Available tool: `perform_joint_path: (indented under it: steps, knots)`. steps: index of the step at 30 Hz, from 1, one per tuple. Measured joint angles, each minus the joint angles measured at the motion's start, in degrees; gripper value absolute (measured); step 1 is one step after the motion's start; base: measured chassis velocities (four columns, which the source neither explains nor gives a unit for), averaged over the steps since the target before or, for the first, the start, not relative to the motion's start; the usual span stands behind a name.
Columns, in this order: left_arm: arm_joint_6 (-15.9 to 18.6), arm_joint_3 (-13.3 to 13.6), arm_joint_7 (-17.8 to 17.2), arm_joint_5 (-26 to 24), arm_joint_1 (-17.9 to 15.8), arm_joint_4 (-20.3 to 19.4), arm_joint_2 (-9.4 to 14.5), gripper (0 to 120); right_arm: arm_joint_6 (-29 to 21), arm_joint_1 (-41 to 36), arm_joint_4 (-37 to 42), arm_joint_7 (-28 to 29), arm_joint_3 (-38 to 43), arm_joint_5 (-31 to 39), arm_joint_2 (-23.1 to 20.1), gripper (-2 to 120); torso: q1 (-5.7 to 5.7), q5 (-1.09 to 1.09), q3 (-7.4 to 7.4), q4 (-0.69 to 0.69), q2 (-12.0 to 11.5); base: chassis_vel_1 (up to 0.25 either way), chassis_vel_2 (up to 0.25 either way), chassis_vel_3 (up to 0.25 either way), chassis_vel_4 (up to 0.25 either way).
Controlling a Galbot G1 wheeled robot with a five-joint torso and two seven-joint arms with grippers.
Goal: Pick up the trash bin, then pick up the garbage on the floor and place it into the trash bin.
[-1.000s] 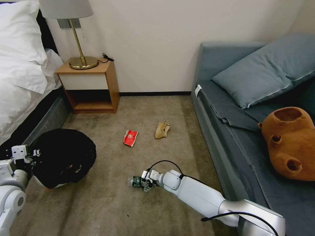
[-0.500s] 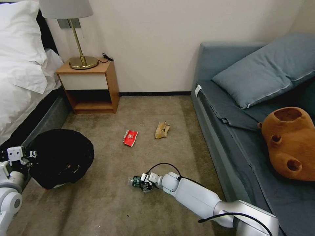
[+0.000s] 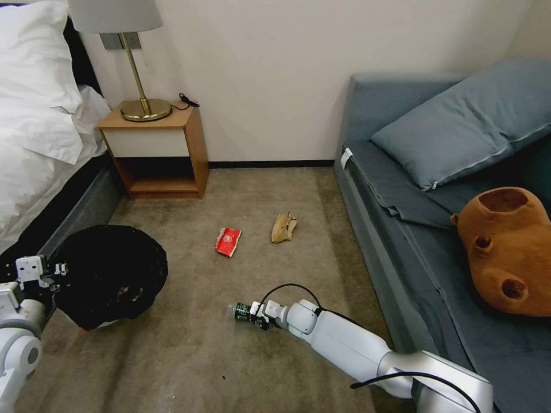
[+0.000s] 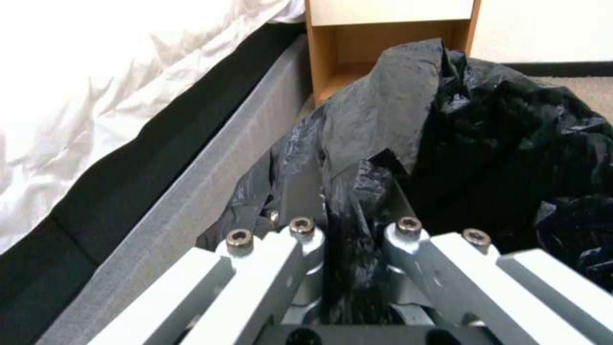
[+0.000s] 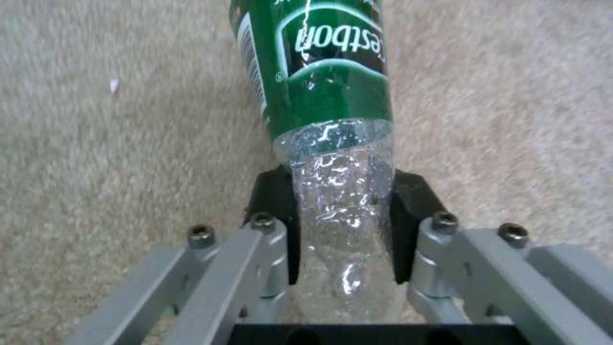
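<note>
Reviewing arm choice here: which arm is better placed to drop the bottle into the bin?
Right. The right gripper is shut on the bottle above the carpet, while the left gripper is occupied clamping the trash bin liner.

Black-bagged trash bin (image 3: 109, 275) by bed, green-labelled bottle (image 3: 243, 312) on carpet

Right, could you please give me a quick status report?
Left gripper shut on bin liner, beside bed. Right gripper shut on bottle, low over carpet. Red packet, paper bag on floor.

Upside-down "estbon" on the bottle (image 5: 319, 62) label
</note>
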Motion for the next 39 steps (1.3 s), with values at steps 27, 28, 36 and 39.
perform_joint_path:
  steps: [27,28,36,39]
  knots:
    - [0.3,4.8,-2.0,3.8,0.0,-8.3,-5.6,6,-2.3,32.5,32.9,2.5,-10.5,23.0,-23.2,19,0.0,-0.01,0.0,0.01,0.0,0.0,0.0,0.0,0.0]
    - [0.4,5.3,-2.2,4.0,-0.2,-8.5,-5.9,6,-2.9,32.7,34.2,3.1,-10.5,24.9,-23.1,19,0.0,0.0,0.0,0.0,0.0,0.0,0.0,0.0,0.0]
    - [1.3,7.8,-3.2,4.7,-1.2,-10.5,-7.2,6,-6.8,30.5,42.2,10.2,-11.2,37.2,-17.6,19,0.0,-0.01,0.0,0.01,0.0,0.0,0.0,0.0,0.0]
    - [1.4,8.0,-3.3,4.7,-1.1,-11.1,-7.4,6,-6.7,29.3,42.0,12.8,-12.3,38.9,-13.4,19,0.0,-0.01,0.0,0.0,0.0,0.0,0.0,0.0,0.0]
